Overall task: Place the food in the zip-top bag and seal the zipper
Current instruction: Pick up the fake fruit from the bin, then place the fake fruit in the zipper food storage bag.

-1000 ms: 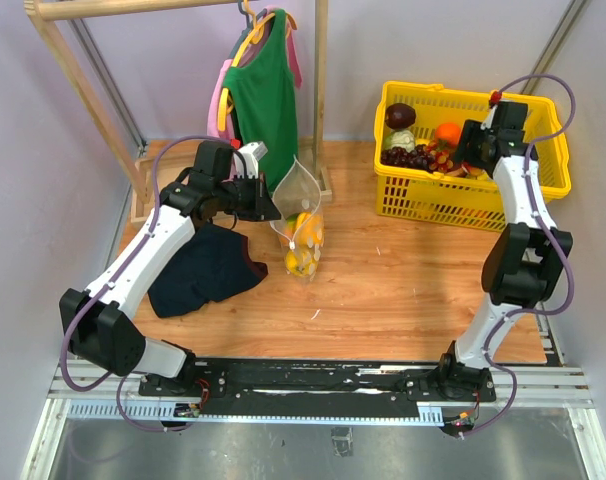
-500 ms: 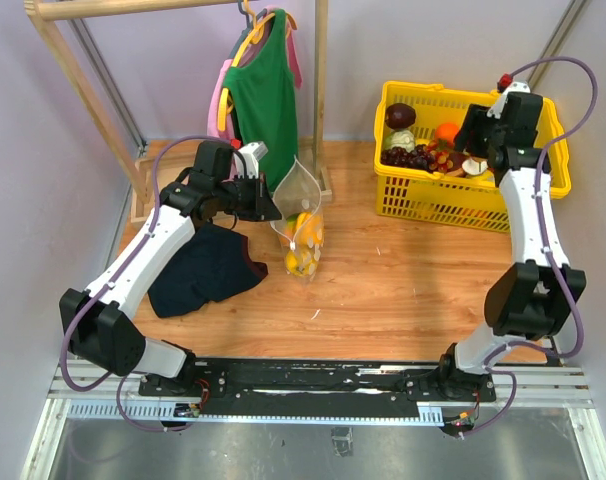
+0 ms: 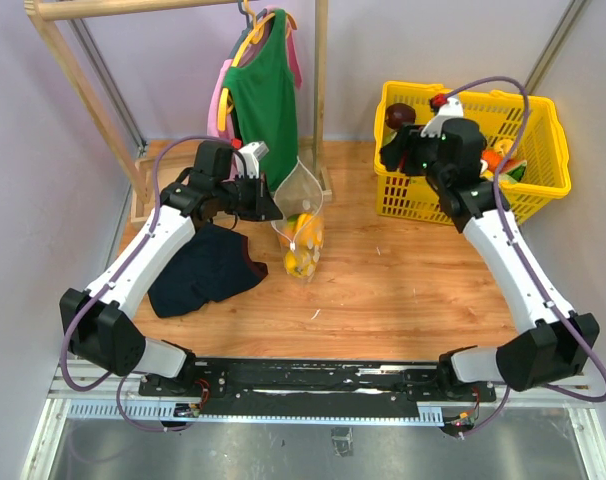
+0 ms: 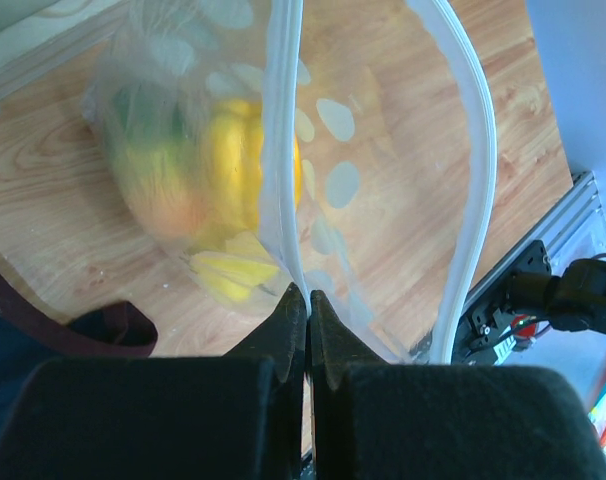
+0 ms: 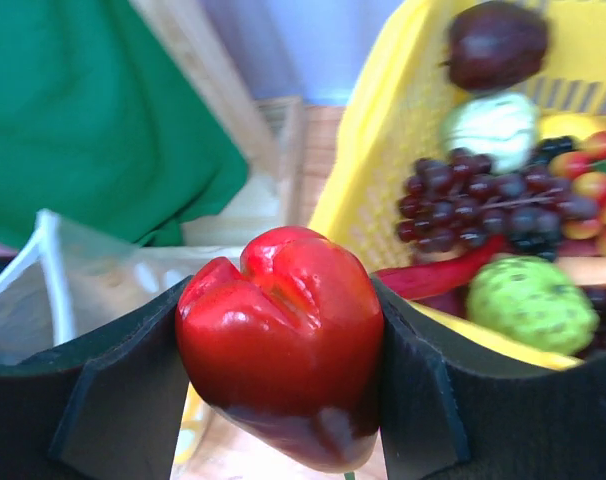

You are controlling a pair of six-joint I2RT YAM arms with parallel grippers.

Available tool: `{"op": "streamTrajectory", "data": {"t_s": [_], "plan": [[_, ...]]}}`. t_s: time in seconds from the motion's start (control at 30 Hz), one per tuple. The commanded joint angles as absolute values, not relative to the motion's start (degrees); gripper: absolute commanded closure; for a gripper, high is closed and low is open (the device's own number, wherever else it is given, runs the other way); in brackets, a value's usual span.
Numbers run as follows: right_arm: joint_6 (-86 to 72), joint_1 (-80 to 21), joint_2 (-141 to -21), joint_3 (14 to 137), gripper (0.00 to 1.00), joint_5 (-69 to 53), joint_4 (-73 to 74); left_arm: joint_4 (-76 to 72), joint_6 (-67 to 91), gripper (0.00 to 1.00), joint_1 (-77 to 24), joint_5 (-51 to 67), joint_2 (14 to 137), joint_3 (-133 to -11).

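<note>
The zip-top bag (image 3: 301, 225) stands open on the wooden table, with yellow and orange food (image 3: 301, 258) inside it. My left gripper (image 3: 273, 208) is shut on one lip of the bag's mouth, and the left wrist view shows its fingertips (image 4: 308, 295) pinching the film. The other zipper strip (image 4: 478, 170) bows away from it. My right gripper (image 3: 395, 150) hovers at the left edge of the yellow basket (image 3: 528, 190). It is shut on a red toy pepper (image 5: 283, 340). The bag's mouth (image 5: 43, 280) lies beyond, to the left.
More food fills the basket: purple grapes (image 5: 473, 200), a green bumpy fruit (image 5: 533, 300) and a dark fruit (image 5: 493, 45). A green shirt (image 3: 263, 95) hangs on the wooden rack (image 3: 321, 90) behind the bag. A navy cloth (image 3: 208, 265) lies left of the bag.
My right arm has swung left from inside the basket to its left edge, carrying the red pepper. The left arm and the bag have not moved.
</note>
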State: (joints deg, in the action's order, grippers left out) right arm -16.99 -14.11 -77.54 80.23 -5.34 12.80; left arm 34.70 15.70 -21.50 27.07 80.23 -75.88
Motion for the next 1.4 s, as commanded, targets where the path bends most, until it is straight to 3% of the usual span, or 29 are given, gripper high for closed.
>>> {"op": "streamTrajectory", "data": {"t_s": [0.0, 0.27, 0.73, 0.97, 1.37], "plan": [[-23.73, -20.97, -73.98, 75.73, 0.57, -2.69, 4.33, 33.31, 15.64, 1.0, -21.01, 28.65, 79.8, -75.29], [-31.35, -31.96, -72.6, 67.89, 0.57, -2.7, -8.5, 33.23, 15.64, 1.0, -21.01, 28.82, 79.8, -75.16], [-32.98, -44.41, -82.11, 68.34, 0.54, -0.01, -25.72, 32.82, 15.82, 1.0, -21.05, 29.52, 79.3, -74.94], [-33.87, -46.48, -86.78, 66.66, 0.48, 1.18, -29.38, 32.61, 15.91, 1.0, -21.04, 29.53, 79.15, -74.74], [-33.76, -47.19, -83.94, 60.21, 0.25, 2.37, -27.18, 32.61, 15.99, 1.0, -20.76, 29.44, 79.01, -74.74]]}}
